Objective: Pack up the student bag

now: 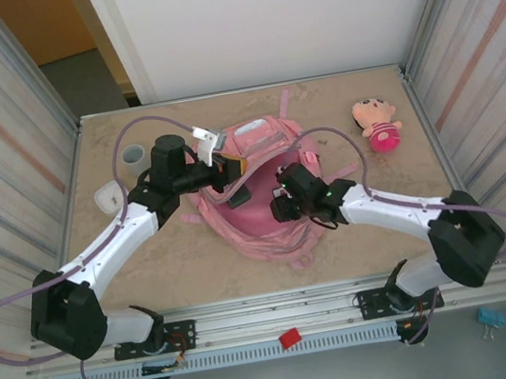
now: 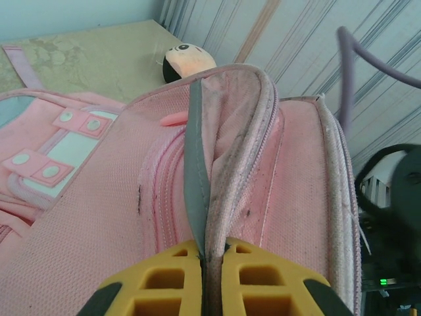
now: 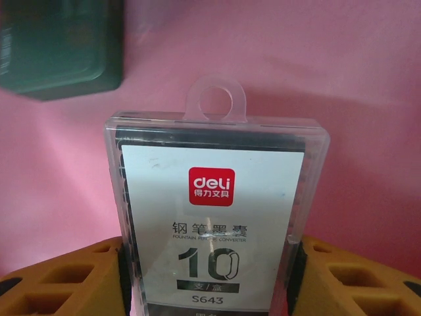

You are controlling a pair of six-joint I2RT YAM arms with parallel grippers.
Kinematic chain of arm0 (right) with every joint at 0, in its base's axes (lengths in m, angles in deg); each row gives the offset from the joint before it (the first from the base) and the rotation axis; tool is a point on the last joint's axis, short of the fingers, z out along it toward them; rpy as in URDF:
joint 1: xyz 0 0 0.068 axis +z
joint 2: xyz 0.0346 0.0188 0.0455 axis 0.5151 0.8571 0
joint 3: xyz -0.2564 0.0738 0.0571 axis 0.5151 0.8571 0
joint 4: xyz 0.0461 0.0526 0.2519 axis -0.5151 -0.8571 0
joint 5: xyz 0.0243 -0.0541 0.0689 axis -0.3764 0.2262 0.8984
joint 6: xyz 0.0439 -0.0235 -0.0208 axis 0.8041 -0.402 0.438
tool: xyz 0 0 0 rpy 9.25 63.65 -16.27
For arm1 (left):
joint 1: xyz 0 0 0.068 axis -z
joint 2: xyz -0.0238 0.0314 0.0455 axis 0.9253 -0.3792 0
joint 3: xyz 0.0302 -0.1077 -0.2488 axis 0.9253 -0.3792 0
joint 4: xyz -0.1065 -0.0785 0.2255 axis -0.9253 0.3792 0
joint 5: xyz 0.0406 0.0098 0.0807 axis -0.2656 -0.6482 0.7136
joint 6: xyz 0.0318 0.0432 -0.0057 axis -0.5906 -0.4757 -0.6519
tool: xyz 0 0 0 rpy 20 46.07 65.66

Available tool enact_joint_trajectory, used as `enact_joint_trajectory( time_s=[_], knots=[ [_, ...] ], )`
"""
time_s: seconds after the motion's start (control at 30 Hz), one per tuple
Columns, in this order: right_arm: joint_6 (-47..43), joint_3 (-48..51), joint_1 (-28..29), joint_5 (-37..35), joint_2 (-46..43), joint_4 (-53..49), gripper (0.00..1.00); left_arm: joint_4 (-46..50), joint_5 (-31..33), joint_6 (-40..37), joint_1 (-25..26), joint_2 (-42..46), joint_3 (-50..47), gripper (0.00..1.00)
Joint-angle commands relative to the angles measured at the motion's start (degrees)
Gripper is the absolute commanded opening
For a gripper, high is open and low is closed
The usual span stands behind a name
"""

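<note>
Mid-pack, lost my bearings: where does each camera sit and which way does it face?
Top external: above and behind the bases, looking down on the table; both arms reach the student bag.
Left wrist: on the left arm, facing along the bag's rim toward the plush doll; left claw pinches that rim.
Right wrist: on the right arm, facing the bag's pink inside; right claw has a clear plastic box between its fingers.
Shared: top and left wrist both show the plush doll.

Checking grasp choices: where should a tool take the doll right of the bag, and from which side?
Probably grip the doll across its pink body, below the wider head, coming down from above: it lies flat on the table, apart from the bag.
</note>
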Motion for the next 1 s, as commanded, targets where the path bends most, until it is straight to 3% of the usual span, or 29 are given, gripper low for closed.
enact_joint_trajectory(
  time_s=[0.0,0.13,0.43,0.67,0.83,0.97],
  knots=[
    [-3.2,-1.9,0.6,-7.7,3.1,0.7,0.64,-7.2,-3.7,1.4,-0.8,2.2,3.4,0.05],
    [-3.9,-1.6,2.1,-9.9,4.8,0.1,0.72,-7.1,-3.9,1.4,-0.9,2.0,3.7,0.05],
    [-2.5,0.0,5.8,-11.8,5.4,-2.0,0.72,-7.7,-4.2,2.1,-0.9,1.3,3.6,0.05],
    [-2.8,-1.2,7.9,-18.7,8.2,-6.4,0.71,-7.5,-4.0,1.9,-0.9,1.6,3.5,0.05],
    [-4.8,-2.1,10.1,-23.2,10.8,-5.3,0.57,-7.0,-4.0,1.7,-0.9,2.1,3.7,0.05],
    [-8.3,-0.6,10.8,-22.6,9.4,3.3,0.53,-6.9,-4.2,1.5,-0.9,2.6,3.9,0.05]
  ],
)
